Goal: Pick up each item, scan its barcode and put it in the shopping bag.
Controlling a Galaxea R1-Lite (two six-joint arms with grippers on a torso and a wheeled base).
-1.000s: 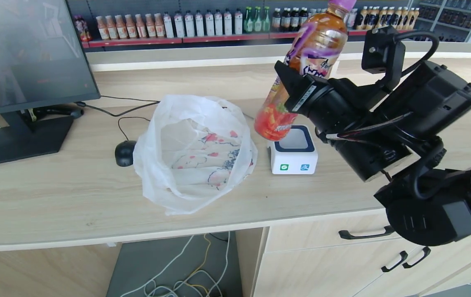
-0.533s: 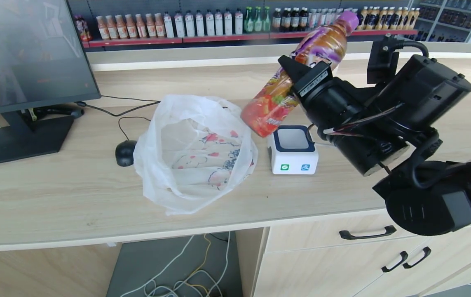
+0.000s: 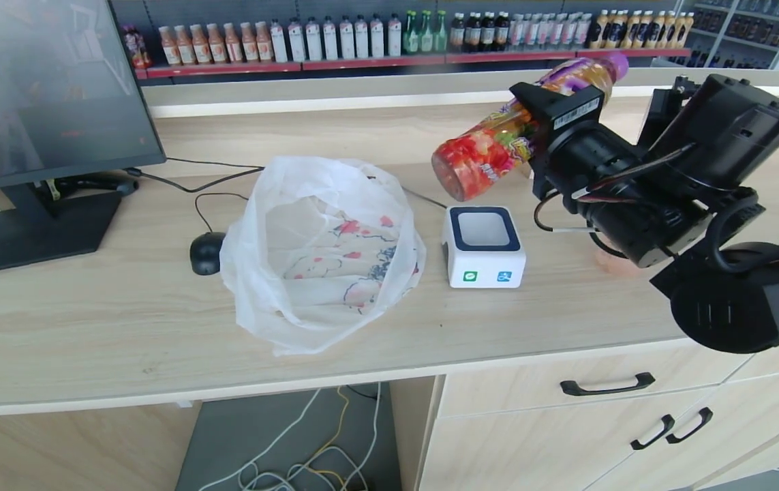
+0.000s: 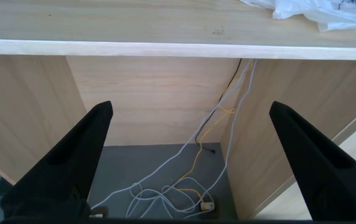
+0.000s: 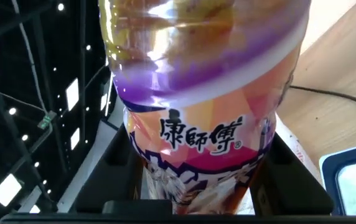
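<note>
bottle (image 3: 491,153) tipped flatter, right gripper (image 3: 531,124) clamping it | left gripper (image 4: 190,111) spread | wooden counter (image 3: 123,307), shelves (image 3: 362,66)

Head camera: I look forward and down over the counter (image 3: 89,327) from well back. Left wrist camera: set low, facing the counter's front edge and the cables (image 4: 178,186) beneath; it shares the shopping bag (image 4: 315,12) with the head view. Right wrist camera: close against the bottle (image 5: 209,124).
</note>
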